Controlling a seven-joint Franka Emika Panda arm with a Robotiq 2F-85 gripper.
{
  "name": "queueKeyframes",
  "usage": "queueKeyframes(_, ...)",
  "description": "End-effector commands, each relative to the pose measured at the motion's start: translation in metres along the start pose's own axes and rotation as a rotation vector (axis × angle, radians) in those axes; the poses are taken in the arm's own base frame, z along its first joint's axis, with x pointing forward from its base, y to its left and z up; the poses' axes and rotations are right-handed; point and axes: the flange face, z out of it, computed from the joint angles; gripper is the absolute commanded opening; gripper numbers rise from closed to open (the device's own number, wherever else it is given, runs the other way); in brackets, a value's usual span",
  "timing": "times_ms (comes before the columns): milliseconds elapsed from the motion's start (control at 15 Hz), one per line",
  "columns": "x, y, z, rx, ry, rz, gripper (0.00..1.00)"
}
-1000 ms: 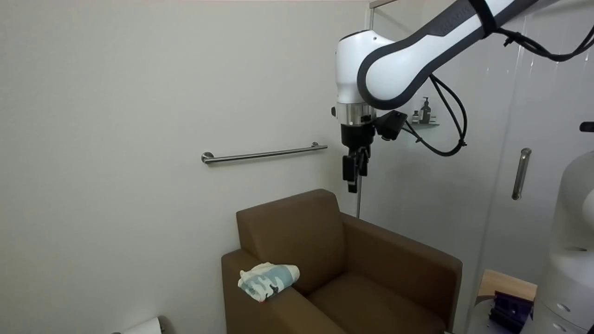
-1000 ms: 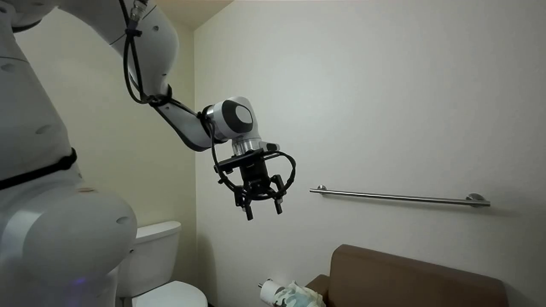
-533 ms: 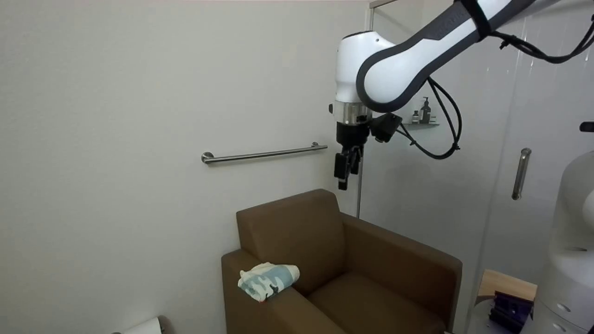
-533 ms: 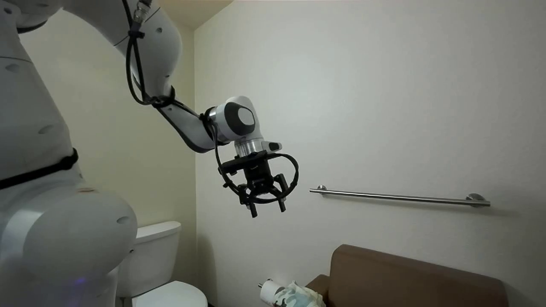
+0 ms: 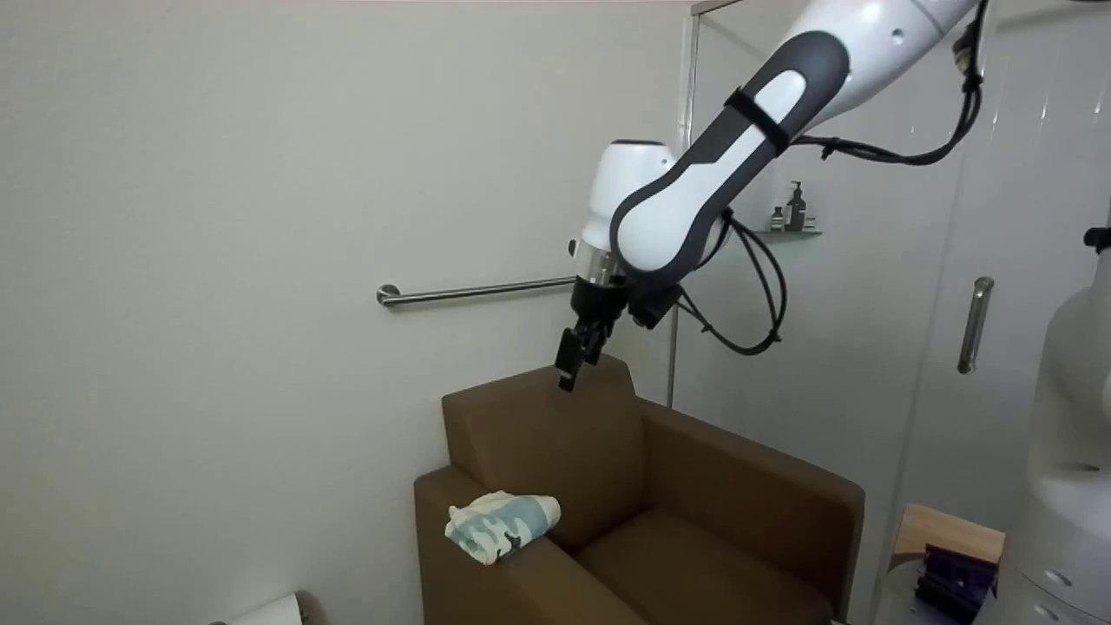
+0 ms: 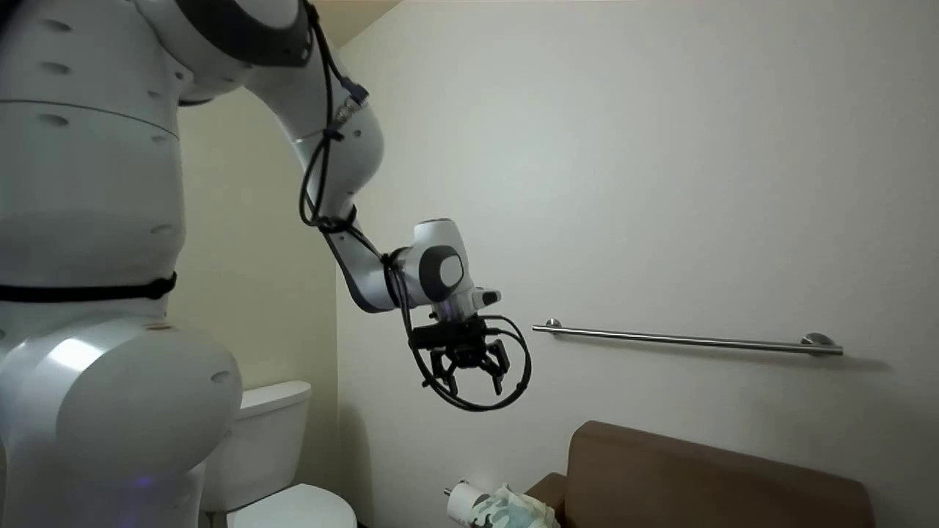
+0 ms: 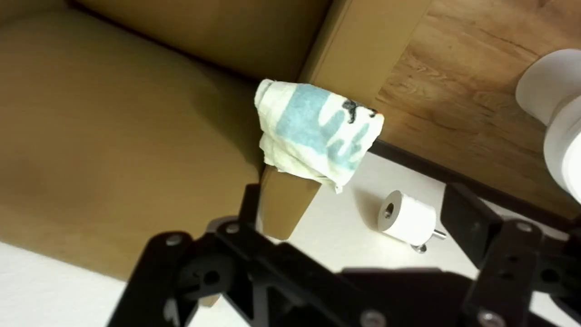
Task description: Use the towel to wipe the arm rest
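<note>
The towel (image 5: 503,525), white and light blue with dark marks, lies bunched on the brown chair's arm rest (image 5: 564,580). In an exterior view only the top of the towel (image 6: 513,510) shows at the bottom edge, beside a bit of arm rest (image 6: 552,490). My gripper (image 5: 579,373) is above the chair, higher than the towel and apart from it, with the wrist tilted. It also shows in an exterior view (image 6: 475,389), fingers spread. In the wrist view the gripper (image 7: 354,202) is open and empty; the towel (image 7: 317,129) lies ahead of the fingers across the arm rest (image 7: 363,45).
A metal towel bar (image 6: 682,339) is fixed to the wall behind the chair backrest (image 5: 538,425). A toilet paper roll (image 7: 408,218) on a wall holder is near the arm rest. A toilet (image 6: 275,411) stands in the corner. The chair's far arm rest (image 5: 755,451) is opposite.
The arm has moved down and across toward the towel's side of the chair, and the wrist has tilted. The gripper stays open. The towel and chair have not moved.
</note>
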Motion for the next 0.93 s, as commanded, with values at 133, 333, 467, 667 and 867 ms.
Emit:
queueKeyframes(133, 0.010, -0.006, 0.041, 0.036, -0.049, -0.026, 1.00)
queueKeyframes(333, 0.012, -0.005, 0.029, 0.030, -0.028, -0.024, 1.00)
queueKeyframes(467, 0.014, -0.005, 0.028, 0.032, -0.024, -0.027, 1.00)
queueKeyframes(667, 0.024, -0.011, 0.072, 0.103, -0.070, -0.022, 1.00)
queueKeyframes(867, 0.037, -0.015, 0.116, 0.127, -0.111, 0.006, 1.00)
